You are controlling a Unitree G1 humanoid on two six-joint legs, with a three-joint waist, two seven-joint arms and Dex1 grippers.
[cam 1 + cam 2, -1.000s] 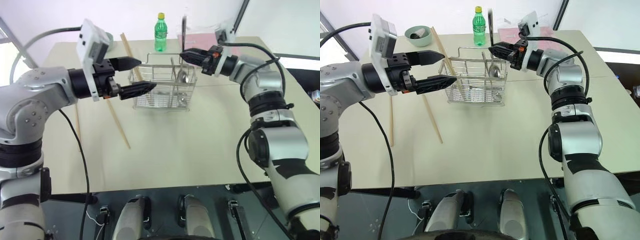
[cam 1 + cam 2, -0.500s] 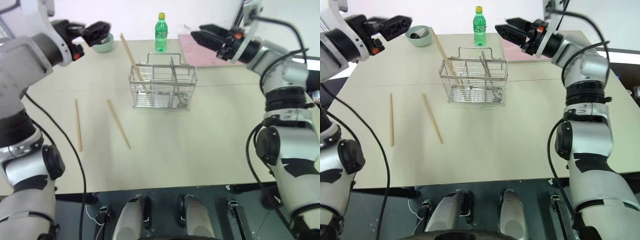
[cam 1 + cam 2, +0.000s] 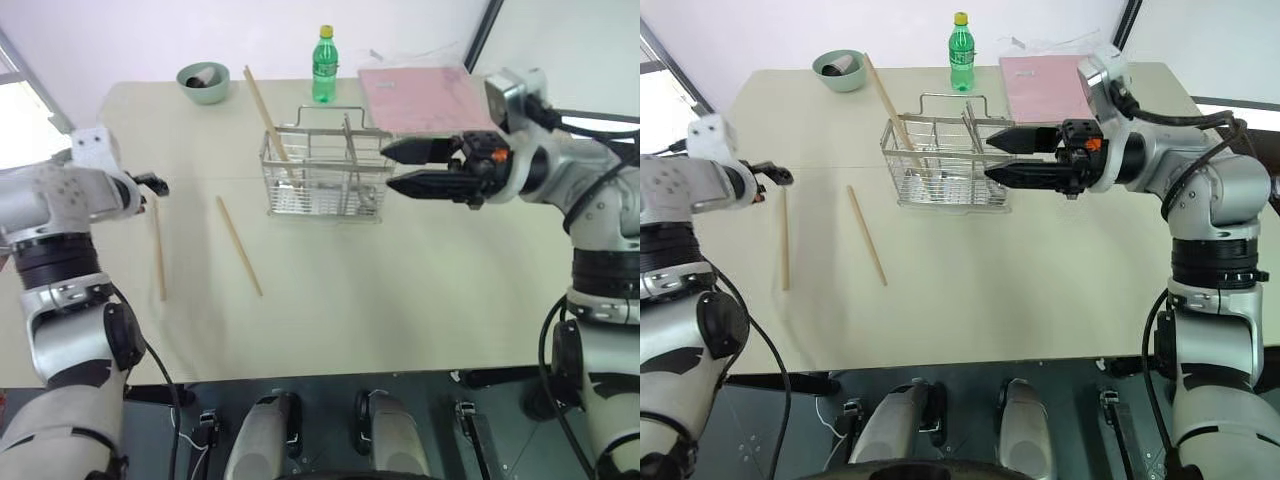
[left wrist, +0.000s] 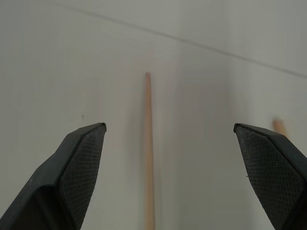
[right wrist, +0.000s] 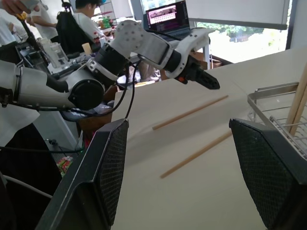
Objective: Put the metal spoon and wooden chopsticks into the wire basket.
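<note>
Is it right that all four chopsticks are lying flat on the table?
Not quite. In the left eye view two chopsticks lie flat on the table, but two more chopsticks already stand leaning in the wire basket.

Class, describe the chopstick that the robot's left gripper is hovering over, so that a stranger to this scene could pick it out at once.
Start at the wire basket in the middle of the table. Two chopsticks lie flat on the table on the robot's left of it. The wanted chopstick is the outer one, farther from the basket, running almost straight away from the robot under the left gripper, while its neighbour lies slanted.
</note>
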